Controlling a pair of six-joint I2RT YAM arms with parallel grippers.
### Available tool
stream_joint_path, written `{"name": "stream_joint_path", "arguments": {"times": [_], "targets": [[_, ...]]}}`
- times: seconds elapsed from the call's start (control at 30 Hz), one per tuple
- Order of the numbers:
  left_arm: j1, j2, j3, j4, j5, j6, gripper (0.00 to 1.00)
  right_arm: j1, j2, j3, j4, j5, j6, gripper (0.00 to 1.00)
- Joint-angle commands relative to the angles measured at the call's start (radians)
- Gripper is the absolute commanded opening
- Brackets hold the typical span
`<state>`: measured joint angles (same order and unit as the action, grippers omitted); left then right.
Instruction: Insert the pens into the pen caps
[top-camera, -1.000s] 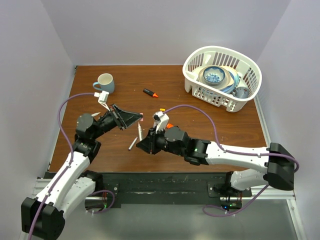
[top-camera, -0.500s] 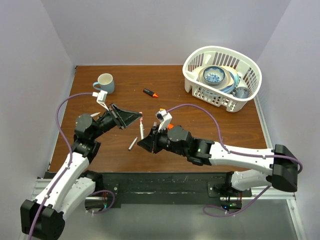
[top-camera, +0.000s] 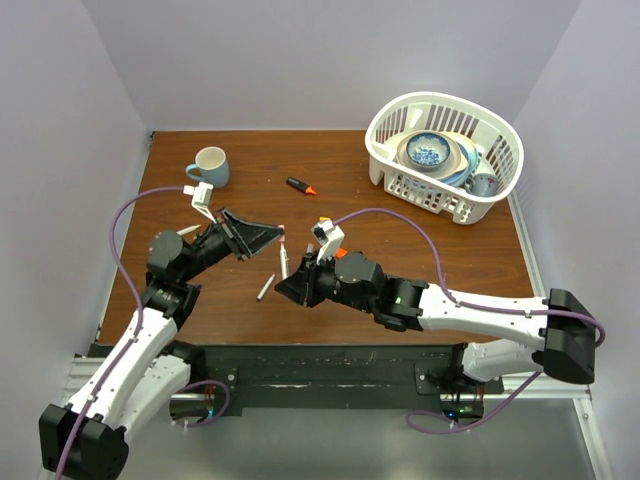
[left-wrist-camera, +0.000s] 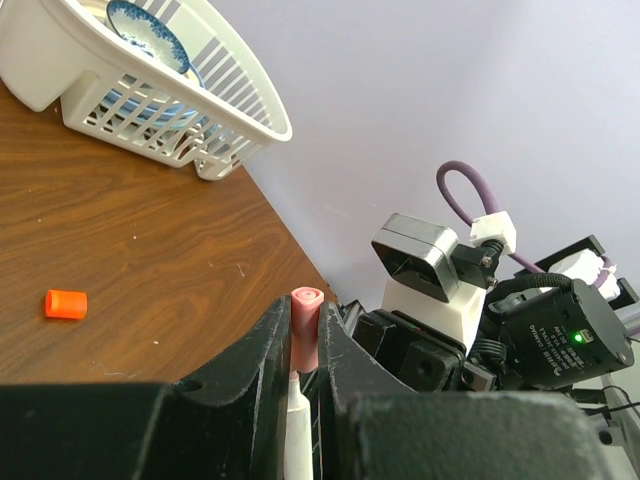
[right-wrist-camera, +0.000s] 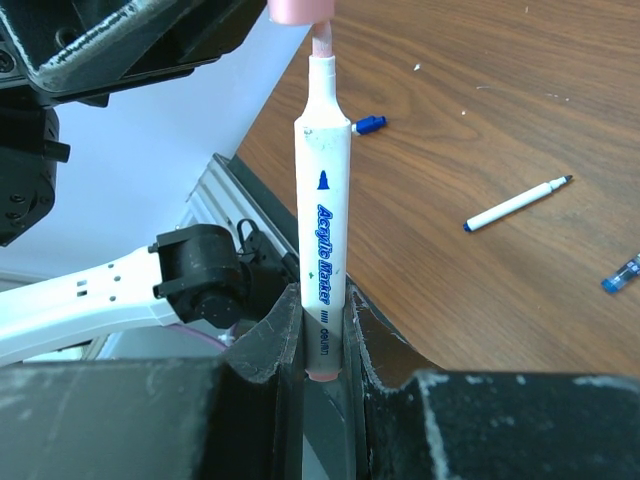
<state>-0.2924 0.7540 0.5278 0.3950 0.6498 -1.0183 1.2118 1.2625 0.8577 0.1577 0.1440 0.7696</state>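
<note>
right wrist view: the right gripper (right-wrist-camera: 325, 338) has its jaws almost closed, pinching the lower end of a white plastic marker pen with blue lettering (right-wrist-camera: 323, 230), which stands upright. the pen's pale pink tip reaches the mouth of a small pink plastic cap (right-wrist-camera: 300, 9); how far in it sits cannot be told. in the left wrist view the left gripper (left-wrist-camera: 305, 342) clamps that cap between narrowly set jaws. both things are held above the brown wooden table (top-camera: 350, 165), between the 2 arms. on the table lie a thin white pen with a blue tip (right-wrist-camera: 517, 204), a small blue cap (right-wrist-camera: 368, 124) and an orange cap (left-wrist-camera: 66, 303).
</note>
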Motion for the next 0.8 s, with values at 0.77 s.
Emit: {"name": "stream_joint_path", "arguments": {"times": [0.77], "targets": [[-0.039, -0.051, -0.063, -0.173, -0.026, 0.126, 0.00, 0.005, -0.005, 0.142, -0.159, 0.297, -0.105, 0.00]]}}
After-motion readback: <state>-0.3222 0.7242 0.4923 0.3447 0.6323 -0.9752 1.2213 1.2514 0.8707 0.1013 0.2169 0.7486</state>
